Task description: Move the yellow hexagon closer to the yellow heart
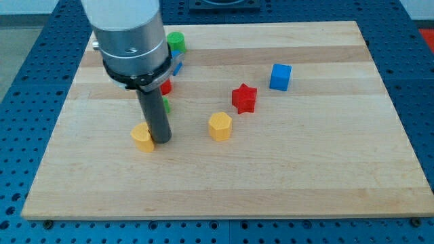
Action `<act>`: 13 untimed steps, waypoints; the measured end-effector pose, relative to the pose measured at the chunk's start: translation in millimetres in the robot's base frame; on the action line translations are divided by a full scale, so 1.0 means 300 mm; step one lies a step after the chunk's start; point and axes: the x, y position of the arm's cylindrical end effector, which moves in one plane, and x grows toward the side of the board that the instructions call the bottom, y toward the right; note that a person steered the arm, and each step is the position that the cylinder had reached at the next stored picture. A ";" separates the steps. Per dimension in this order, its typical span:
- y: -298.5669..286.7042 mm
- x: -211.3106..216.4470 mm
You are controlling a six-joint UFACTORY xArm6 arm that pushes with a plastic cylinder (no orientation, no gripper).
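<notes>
Resting beside the heart (142,137), my tip (161,140) grasps nothing; the hexagon (220,126) looks light, rigid, slidey — push its right face squarely, or it may spin.

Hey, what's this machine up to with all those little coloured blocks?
A robot arm is pushing blocks around a wooden board with a dark rod. My tip sits right against the yellow heart, on its right side as seen here. The yellow hexagon, which should end up nearer the heart, lies apart further right, untouched. A red star and blue cube sit beyond it.
</notes>
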 end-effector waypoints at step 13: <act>0.601 0.244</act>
